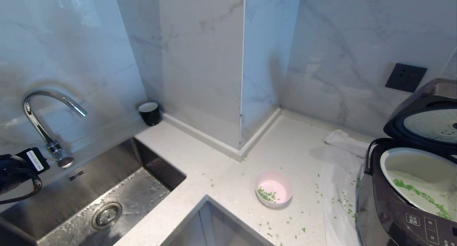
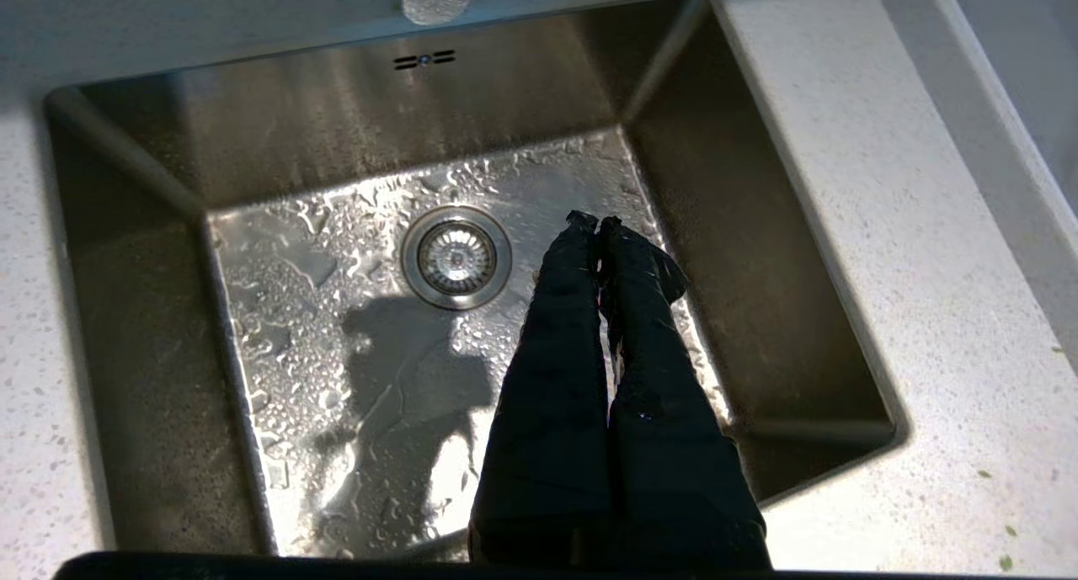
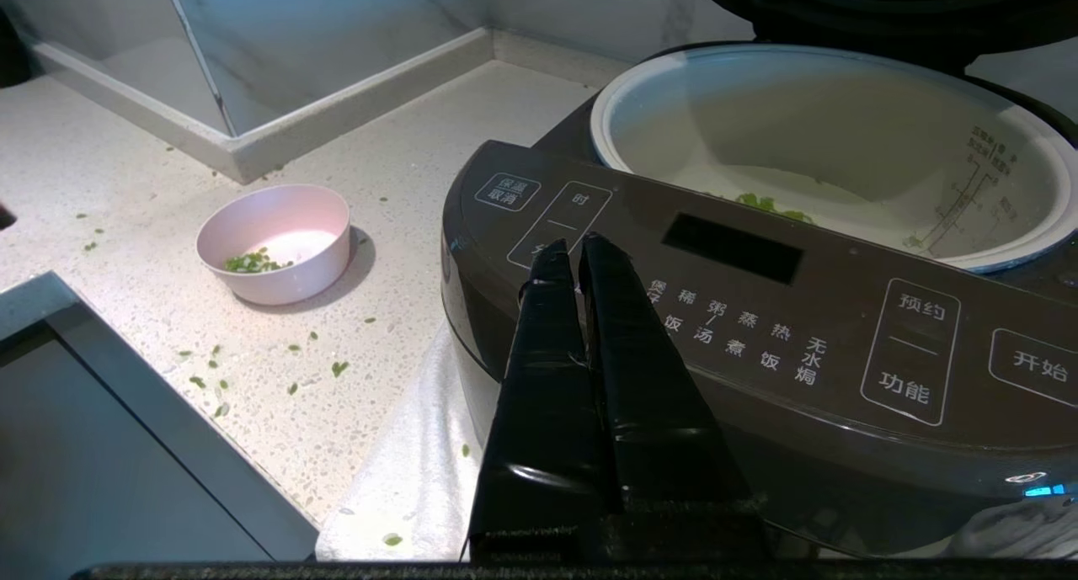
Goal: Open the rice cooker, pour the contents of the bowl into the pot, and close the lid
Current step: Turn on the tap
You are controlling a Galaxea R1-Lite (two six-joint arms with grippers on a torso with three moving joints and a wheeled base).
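I was working in a home kitchen. Right under my left gripper (image 2: 596, 224) lay a wet steel sink (image 2: 152, 327) with its drain (image 2: 456, 258), set into a pale speckled countertop (image 1: 285, 146), and a curved chrome faucet (image 1: 46, 110) rose just beyond it. White marble-look walls (image 1: 200, 60) closed in the corner, with a dark wall socket (image 1: 405, 77) on one. Over by my right gripper (image 3: 577, 245) stood a rice cooker (image 3: 758, 311) on a white cloth (image 1: 342, 167), its panel printed with cooking settings.
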